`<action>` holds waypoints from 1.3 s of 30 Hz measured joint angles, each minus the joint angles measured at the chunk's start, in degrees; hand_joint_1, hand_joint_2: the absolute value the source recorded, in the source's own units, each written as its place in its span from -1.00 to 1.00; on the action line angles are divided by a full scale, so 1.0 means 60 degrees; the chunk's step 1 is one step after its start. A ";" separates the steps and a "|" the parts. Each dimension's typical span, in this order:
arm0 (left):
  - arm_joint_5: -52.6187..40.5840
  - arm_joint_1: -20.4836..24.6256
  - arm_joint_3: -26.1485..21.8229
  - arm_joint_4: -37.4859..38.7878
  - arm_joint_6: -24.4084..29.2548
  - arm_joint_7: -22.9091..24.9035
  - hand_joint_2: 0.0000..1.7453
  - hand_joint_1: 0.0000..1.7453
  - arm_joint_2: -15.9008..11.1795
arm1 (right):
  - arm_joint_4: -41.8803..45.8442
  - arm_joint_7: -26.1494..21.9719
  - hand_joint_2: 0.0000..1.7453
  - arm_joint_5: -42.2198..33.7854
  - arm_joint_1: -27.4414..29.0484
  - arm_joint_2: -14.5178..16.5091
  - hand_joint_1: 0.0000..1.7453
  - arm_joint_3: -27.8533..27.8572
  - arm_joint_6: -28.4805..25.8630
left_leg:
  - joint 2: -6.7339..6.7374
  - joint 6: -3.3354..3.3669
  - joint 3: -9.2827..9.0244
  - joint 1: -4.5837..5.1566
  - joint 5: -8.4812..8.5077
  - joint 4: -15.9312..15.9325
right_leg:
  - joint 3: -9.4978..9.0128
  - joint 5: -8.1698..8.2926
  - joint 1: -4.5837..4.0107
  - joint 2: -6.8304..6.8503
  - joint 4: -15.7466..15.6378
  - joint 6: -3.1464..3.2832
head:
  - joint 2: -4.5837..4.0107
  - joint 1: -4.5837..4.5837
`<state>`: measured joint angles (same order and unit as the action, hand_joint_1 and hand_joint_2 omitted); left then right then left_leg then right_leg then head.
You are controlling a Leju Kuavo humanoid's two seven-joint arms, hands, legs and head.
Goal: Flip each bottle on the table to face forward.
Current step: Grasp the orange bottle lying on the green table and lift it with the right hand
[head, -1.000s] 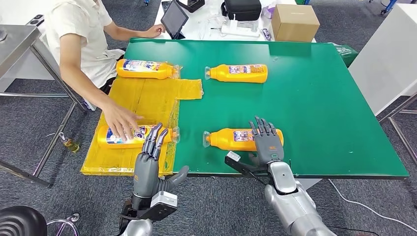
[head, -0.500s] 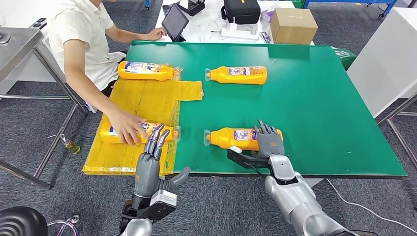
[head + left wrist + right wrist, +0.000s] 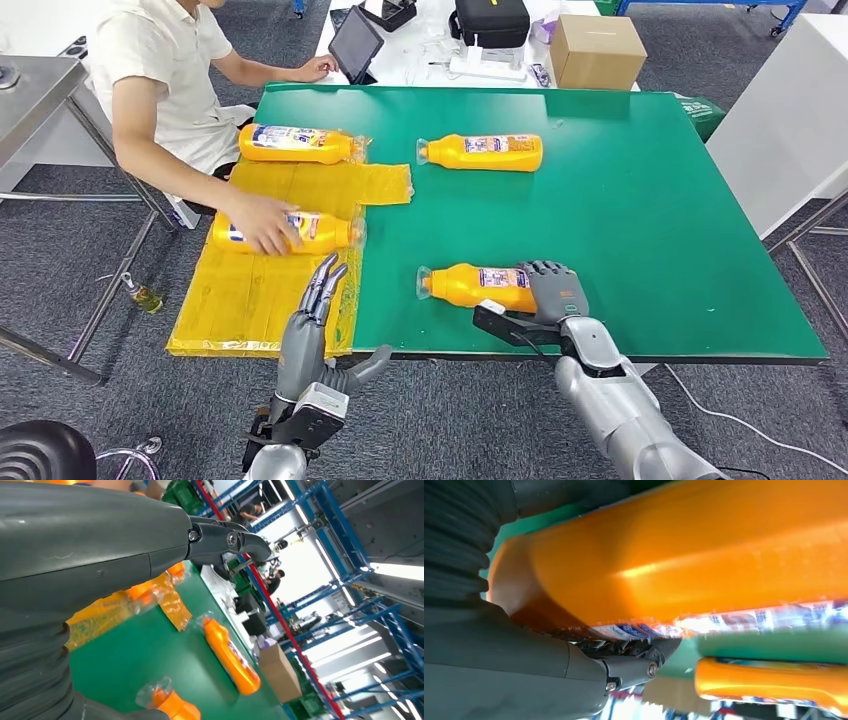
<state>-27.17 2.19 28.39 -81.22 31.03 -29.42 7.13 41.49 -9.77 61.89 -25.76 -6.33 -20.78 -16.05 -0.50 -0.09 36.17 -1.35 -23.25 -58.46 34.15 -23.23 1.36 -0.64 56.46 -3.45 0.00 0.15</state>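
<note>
The right hand (image 3: 556, 290) curled its fingers over the base end of the near orange bottle (image 3: 478, 285) lying on the green table (image 3: 640, 220), while the left hand (image 3: 312, 320) stood empty, fingers straight, nearer left.

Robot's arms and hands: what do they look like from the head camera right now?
Both arms are silver metal. The left hand and right hand have grey palms with darker, segmented fingers. A silver box sits at the left wrist; a black bracket juts from the right wrist.
</note>
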 joint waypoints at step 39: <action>0.8080 0.0042 0.0248 -0.0058 -0.2984 0.0970 1.00 -1.00 0.0412 | 0.2753 -0.3074 1.00 -0.5181 0.1737 0.2226 1.00 -0.2312 -0.0627 | 0.0015 -0.0018 0.0086 -0.0004 -0.0012 0.0002 | 0.0087 -0.0003 -0.0002 -0.0013 0.0007 0.0006 | 0.0000 0.0001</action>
<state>21.31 2.44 29.87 -81.57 13.13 -23.61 9.60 58.01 -28.22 30.81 -15.34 7.03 -34.65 -19.81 -0.41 -0.20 36.68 -1.38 -23.32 -58.45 34.67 -23.25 1.35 -0.72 56.51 -3.42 0.00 0.16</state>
